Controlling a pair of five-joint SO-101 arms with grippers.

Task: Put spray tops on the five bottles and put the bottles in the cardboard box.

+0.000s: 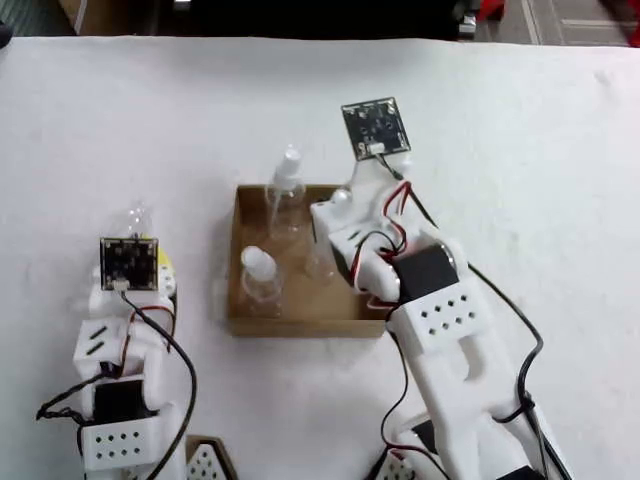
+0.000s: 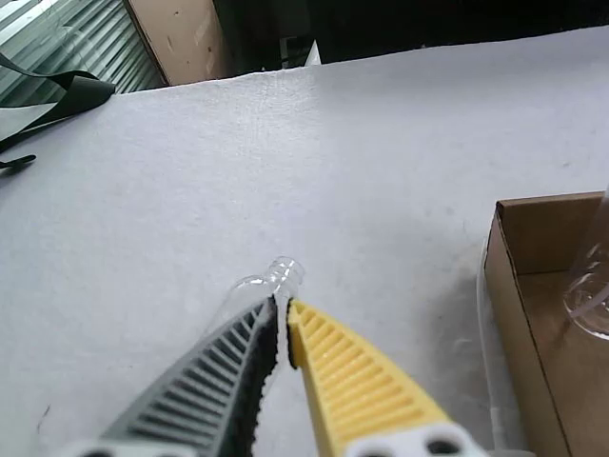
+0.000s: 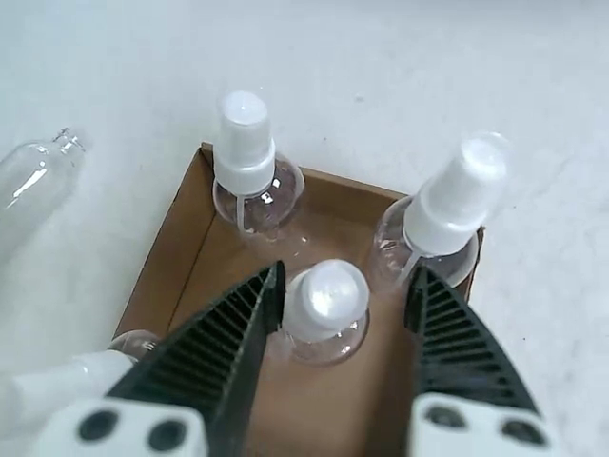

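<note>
The table is covered in white, faintly nubbly cloth. At the centre of the high view sits the box, a shallow brown cardboard tray with low, straight walls. The bottles are clear plastic with round bodies and short necks. Their spray tops are white, smooth and cylindrical.

The right gripper has black ribbed fingers spread wide. They hang over the box on either side of the middle bottle. One fingertip is just beside that bottle's white top, and I cannot tell whether it touches. The other fingertip is clearly apart from it, and the gripper holds nothing.

The left gripper sits at the lower left of the high view, well apart from the box. It has one grey and one yellow ribbed finger, with only a thin slit between them. The bare bottle has no top and lies on the cloth along the outer side of the grey finger. Its open neck sits just past the fingertips, and whether the finger presses on it cannot be told.

Counted, three topped bottles stand upright in the box:
- The middle one.
- The rear bottle, at the box's upper left corner in the high view.
- The near bottle, by the box's lower left.

A fourth bottle, also white-topped, shows at the box's wall beside the right gripper's finger. How it stands, and whether it is inside, I cannot tell. With the bare one, that makes five bottles and four tops.
</note>
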